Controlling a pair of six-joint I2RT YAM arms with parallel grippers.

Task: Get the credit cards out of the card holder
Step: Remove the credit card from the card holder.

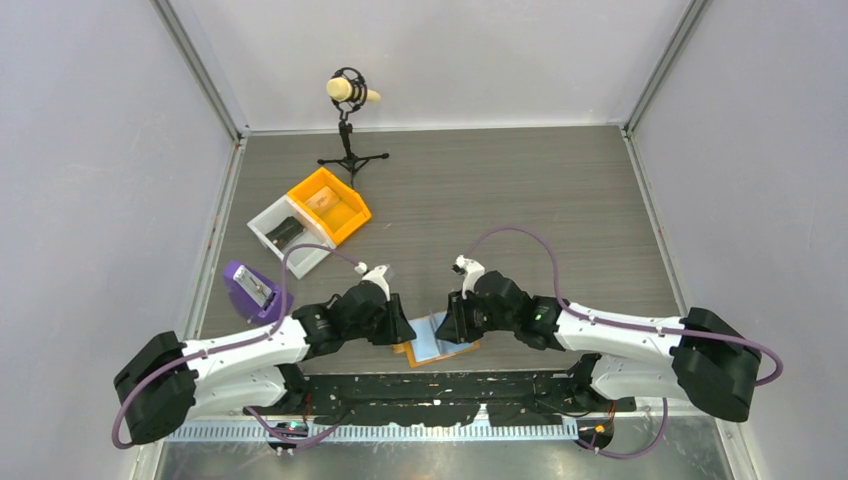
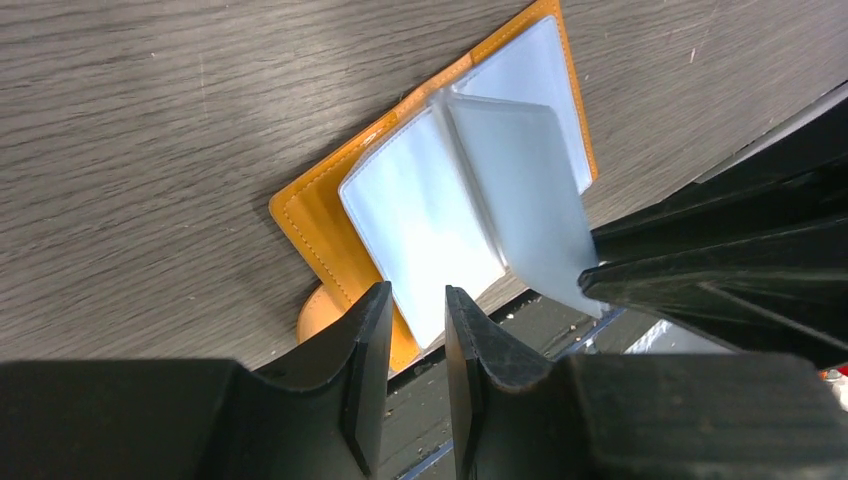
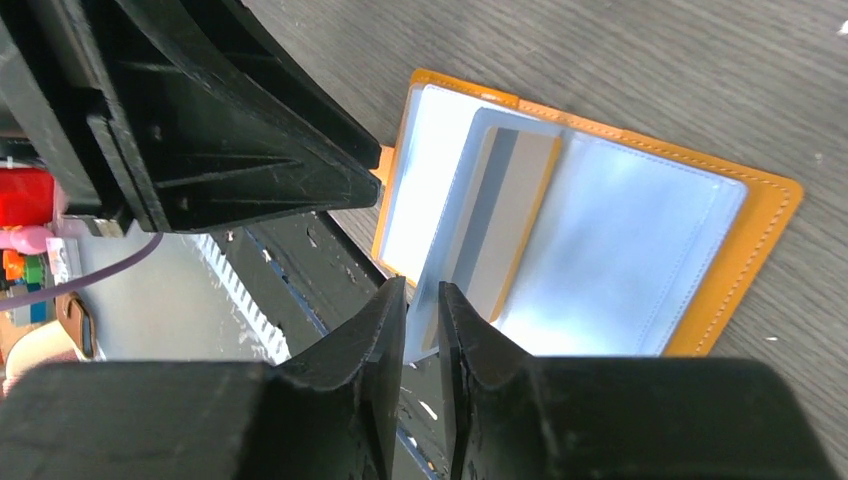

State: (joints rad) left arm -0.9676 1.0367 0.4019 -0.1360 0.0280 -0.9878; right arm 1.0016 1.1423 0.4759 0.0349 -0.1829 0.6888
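Flat orange-tan bifold card holder [image 1: 437, 345] with blue-grey pocket panels lay open on the grey wood-grain table [image 1: 520, 200], right at its near edge, between your two arms. One clear pocket leaf [image 2: 520, 190] stood lifted off the rest. A silver-grey card [image 3: 505, 215] with a darker stripe sat inside it. Your right gripper [image 3: 421, 290] had its jaws almost together, clamped on that leaf's near corner. Your left gripper [image 2: 417, 297] sat at the holder's near orange rim, jaws a narrow slit apart; couldn't tell whether they pinched anything. The two grippers were close together over the holder. From above, their wrists covered both its sides, only the middle showing. Each wrist view was partly blocked by the other arm's black fingers. Along the near edge ran a black mounting rail [image 1: 430, 385]. Well apart, far left: purple stand [image 1: 240, 275] holding a small grey item, white open bin [image 1: 272, 250] with dark flat things inside, orange plastic bin [image 1: 352, 228] touching it. Further back stood a cream microphone [image 1: 352, 90] on a black tripod [image 1: 352, 160].
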